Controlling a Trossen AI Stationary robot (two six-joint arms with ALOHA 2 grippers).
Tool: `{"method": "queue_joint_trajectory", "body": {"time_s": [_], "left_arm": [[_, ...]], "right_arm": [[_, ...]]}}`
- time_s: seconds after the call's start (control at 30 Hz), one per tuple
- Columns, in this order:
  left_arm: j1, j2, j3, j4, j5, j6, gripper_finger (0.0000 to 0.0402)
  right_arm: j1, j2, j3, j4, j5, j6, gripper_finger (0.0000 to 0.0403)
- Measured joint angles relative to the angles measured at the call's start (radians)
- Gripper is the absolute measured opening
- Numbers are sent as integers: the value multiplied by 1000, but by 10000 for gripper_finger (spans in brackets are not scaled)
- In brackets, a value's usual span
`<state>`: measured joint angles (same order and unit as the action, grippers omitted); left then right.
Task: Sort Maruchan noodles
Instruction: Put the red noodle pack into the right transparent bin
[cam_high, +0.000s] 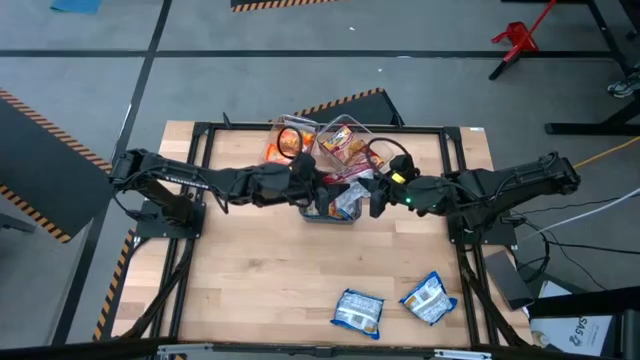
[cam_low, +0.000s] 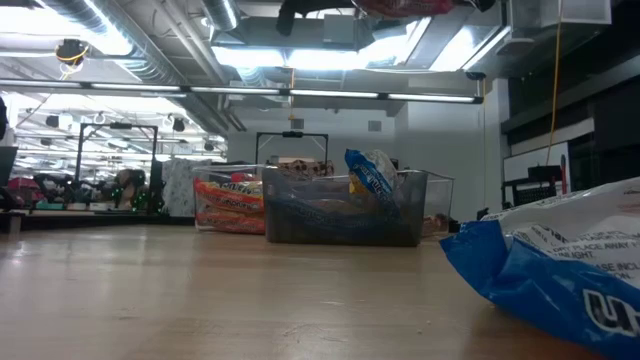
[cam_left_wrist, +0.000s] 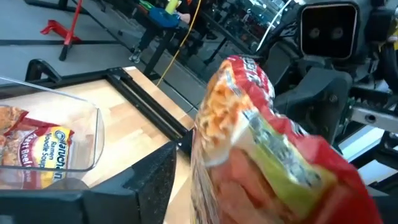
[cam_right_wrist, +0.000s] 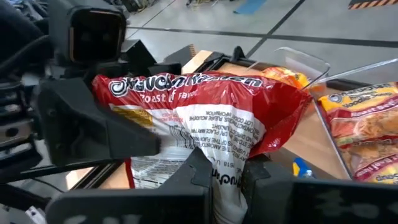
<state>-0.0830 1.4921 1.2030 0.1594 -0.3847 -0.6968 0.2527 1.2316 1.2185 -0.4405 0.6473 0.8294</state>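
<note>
A red-and-white Maruchan packet (cam_right_wrist: 205, 118) hangs in the air between my two grippers, above the bins at the table's middle. My left gripper (cam_high: 318, 188) reaches in from the left and my right gripper (cam_right_wrist: 227, 180) from the right; only the right is shut on this packet. Below them a clear bin (cam_high: 332, 212) holds blue-and-white packets, one standing up out of it (cam_low: 374, 180). Behind it, clear bins hold orange packets (cam_high: 282, 148) and red-and-white packets (cam_high: 345, 145). Two blue-and-white packets (cam_high: 358, 310) (cam_high: 428, 297) lie flat near the table's near right edge. My left gripper is closing on the red-and-white packet at one end (cam_right_wrist: 121, 115), coming level from the table's left. One finger (cam_right_wrist: 106, 130) stands clear of the packet's face; the other is hidden behind it. My right gripper pinches the packet's lower edge (cam_right_wrist: 227, 168) between its two fingers, coming from the table's right. The packet stands up from the fingers, lifted clear of the bins and table.
The bins crowd the far middle of the table. A black frame (cam_high: 455, 190) runs around the work area. Bare wood (cam_high: 260, 270) stretches over the near left half. One blue-and-white packet (cam_low: 560, 270) lies close to the low camera.
</note>
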Motion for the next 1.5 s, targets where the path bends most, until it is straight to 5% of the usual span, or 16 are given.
{"method": "queue_joint_trajectory", "body": {"time_s": [0.33, 0.67, 0.83, 1.2, 1.5], "left_arm": [[0, 0, 0, -13, -23, 13, 130], [1, 0, 0, -11, -80, 137, 74], [15, 0, 0, -11, -136, 322, 70], [88, 40, 2, 5, -305, 813, 69], [164, 269, 141, 42, -303, 1240, 69]], "right_arm": [[0, 0, 0, -3, 20, -37, 42], [2, -22, 0, -7, -37, -172, 207], [2, -85, 0, -58, -73, -195, 254], [3, -219, 0, -371, -34, -96, 237], [3, -224, 0, -410, -28, -95, 230]]}}
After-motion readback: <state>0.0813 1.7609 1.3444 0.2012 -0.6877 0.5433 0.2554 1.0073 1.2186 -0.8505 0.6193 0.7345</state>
